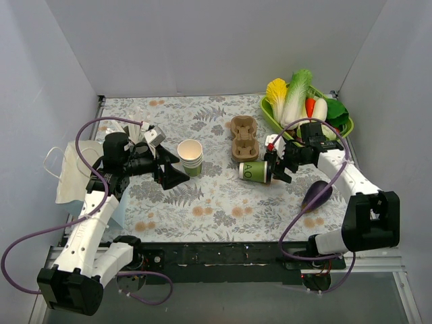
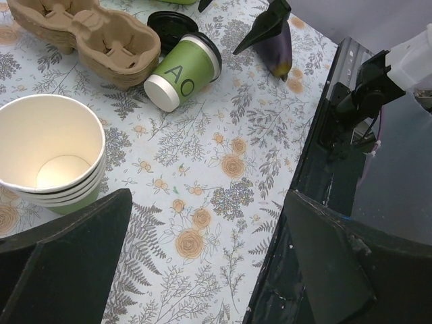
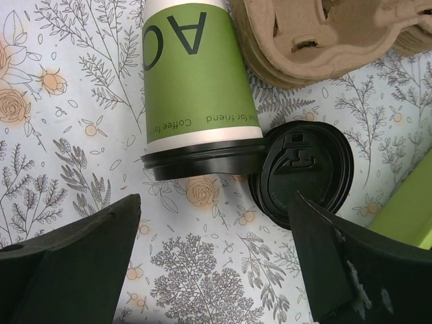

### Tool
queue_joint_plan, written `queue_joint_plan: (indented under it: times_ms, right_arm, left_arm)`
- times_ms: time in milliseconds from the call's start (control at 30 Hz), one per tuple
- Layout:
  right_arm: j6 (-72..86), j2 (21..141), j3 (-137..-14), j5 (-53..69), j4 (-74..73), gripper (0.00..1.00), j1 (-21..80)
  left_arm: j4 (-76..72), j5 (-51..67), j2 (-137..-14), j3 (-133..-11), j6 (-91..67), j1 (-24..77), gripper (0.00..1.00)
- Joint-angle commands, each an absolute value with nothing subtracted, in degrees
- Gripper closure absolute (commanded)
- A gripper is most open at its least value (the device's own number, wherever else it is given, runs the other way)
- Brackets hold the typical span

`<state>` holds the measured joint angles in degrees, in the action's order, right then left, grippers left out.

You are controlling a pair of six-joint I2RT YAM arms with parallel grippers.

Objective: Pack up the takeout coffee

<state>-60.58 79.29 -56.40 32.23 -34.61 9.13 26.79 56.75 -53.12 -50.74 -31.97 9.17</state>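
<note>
Nearest us on the right lies a dark purple toy eggplant (image 1: pixel 317 196), apart from the work. Just beyond it the right gripper (image 3: pixel 216 202) hangs with its fingers spread and nothing between them, over the lid end of the takeout coffee (image 3: pixel 196 81), which lies tipped on its side with its base pointing left. A loose round black plastic lid (image 3: pixel 307 172) lies flat against its rim. We judge this to be the reach: next the fingers must close across the cup, stand it upright and lower it into a well. On the left the left gripper (image 1: pixel 179 170) is also parted and empty, facing a stack of lidless cream-and-green paper cups (image 1: pixel 190 156); the top one holds nothing. Just beyond the coffee sits the brown moulded-pulp cup carrier (image 1: pixel 244 138), its wells vacant. Farthest right, a green plastic basket (image 1: pixel 268 116) holds toy vegetables.
</note>
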Motion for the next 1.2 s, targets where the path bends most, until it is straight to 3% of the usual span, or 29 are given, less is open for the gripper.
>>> queue_joint_plan:
  times_ms: [0, 800, 1167]
  right_arm:
    - [-62.93, 81.99, -55.55, 34.71, -32.70, 0.02, 9.32]
    - [-59.77, 87.89, -54.84, 37.18, -27.69, 0.02, 9.40]
    - [-60.82, 85.88, -57.56, 37.27, -33.66, 0.23, 9.40]
  left_arm:
    - [27.25, 57.13, -53.17, -52.65, -31.55, 9.32, 0.02]
    - [26.10, 57.30, -53.00, -51.77, -33.13, 9.32, 0.02]
    - [25.93, 57.65, -52.56, -51.07, -33.13, 9.32, 0.02]
